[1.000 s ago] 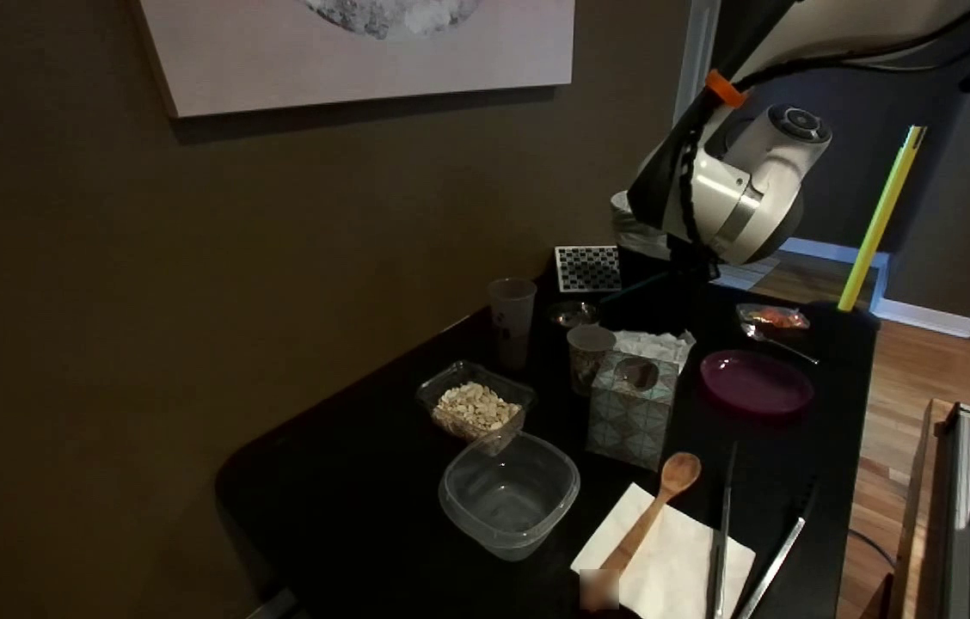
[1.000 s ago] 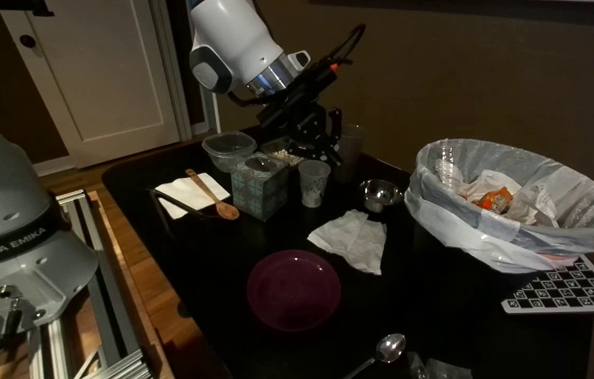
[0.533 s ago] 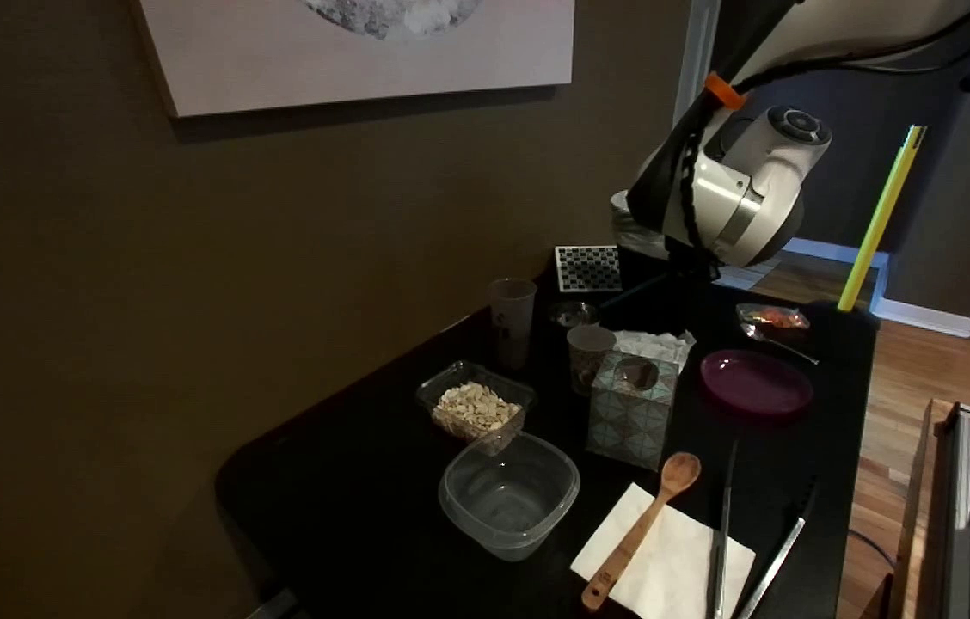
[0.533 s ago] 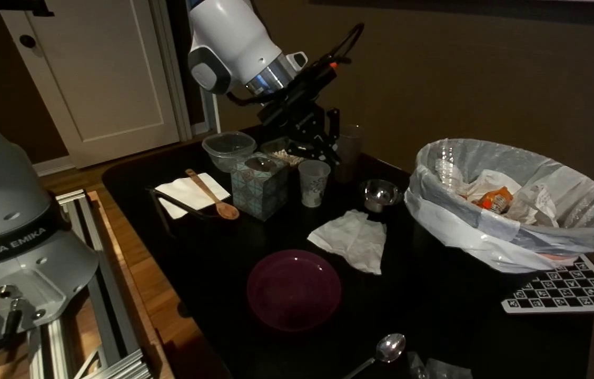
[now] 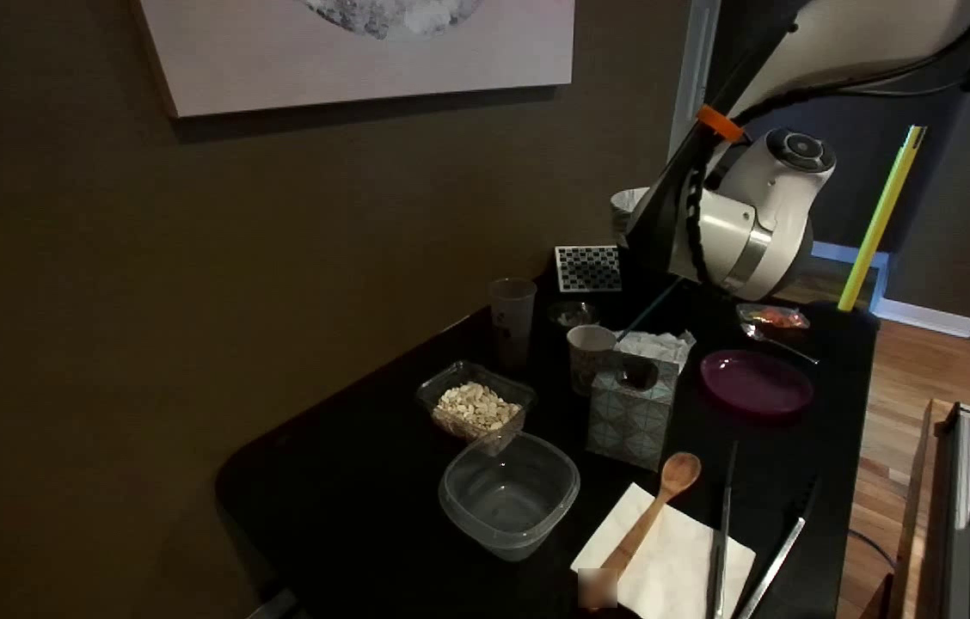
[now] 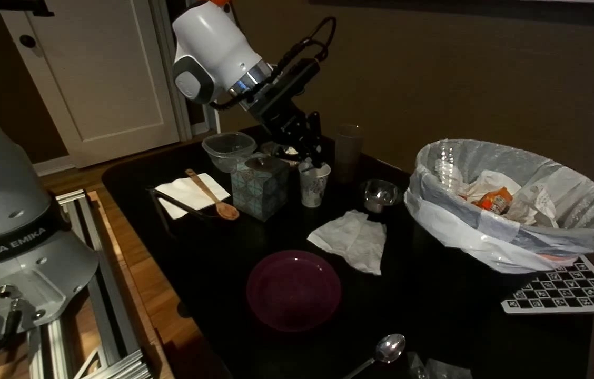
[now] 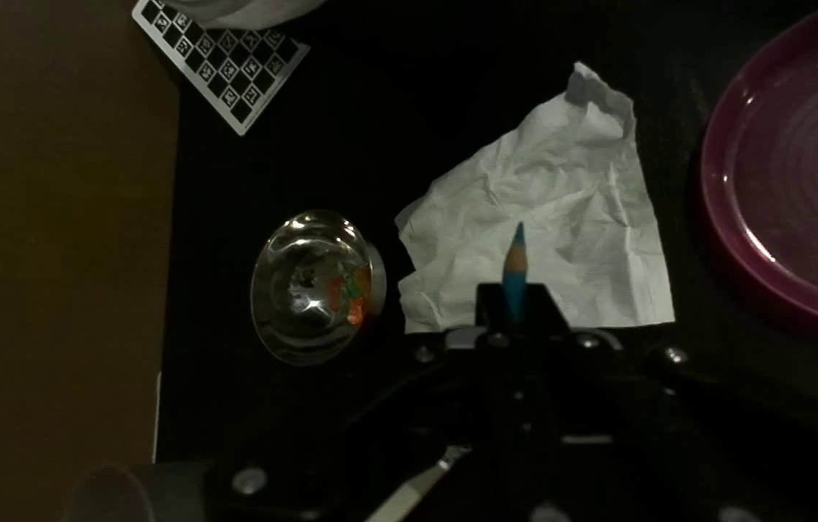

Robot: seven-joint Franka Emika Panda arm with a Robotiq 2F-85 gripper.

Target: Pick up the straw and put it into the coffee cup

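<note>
Hand point(image 7: 515, 310) clenched on a blue pencil point(image 7: 515, 272), presumably the task's straw point(image 5: 650, 309), near its sharpened end. It should prove light, stiff and smooth, apt to swivel; this high hold leaves length to insert. In an exterior view, the arm point(image 6: 218, 52) slants down from the left, hand at the mouth of the white cup point(image 6: 314, 188); whether the pencil is inside is unclear.

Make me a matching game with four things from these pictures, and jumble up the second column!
1. wooden spoon
2. round plate
3. colored pencil
4. tissue box

A. purple
B. covered in a geometric pattern
C. lying across a white napkin
D. gripped by the hand

Pairs: 1-C, 2-A, 3-D, 4-B
</note>
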